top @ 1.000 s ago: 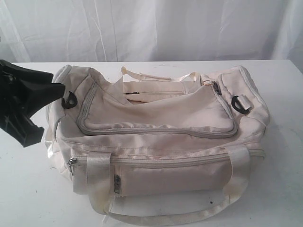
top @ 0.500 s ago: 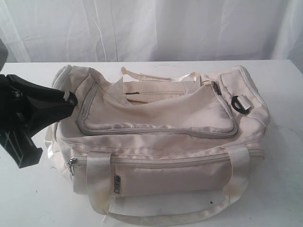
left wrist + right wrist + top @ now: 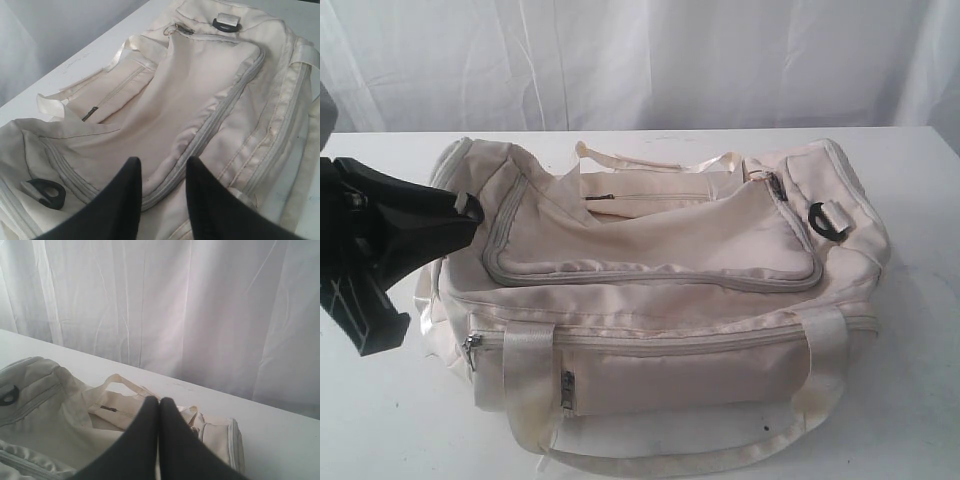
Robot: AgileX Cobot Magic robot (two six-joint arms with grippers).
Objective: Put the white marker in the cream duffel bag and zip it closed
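over the last second the left claw [image 3: 468,208] has shifted slightly at the left end of the cream duffel bag [image 3: 660,240] and then stopped, its tip now over the black strap ring [image 3: 46,192] there. that probably sets it up to steady the bag for zipping. its two fingers stand partly apart with nothing between them, poised above the grey zipper track [image 3: 215,117] of the lid flap. the flap lies loose and gapes along its far edge, with the zip pull [image 3: 775,186] at the opposite end, so closing is not yet done. the white marker shows in no view; it may already be inside. the right claw [image 3: 159,407] is pressed shut and empty, held above the bag's far side.
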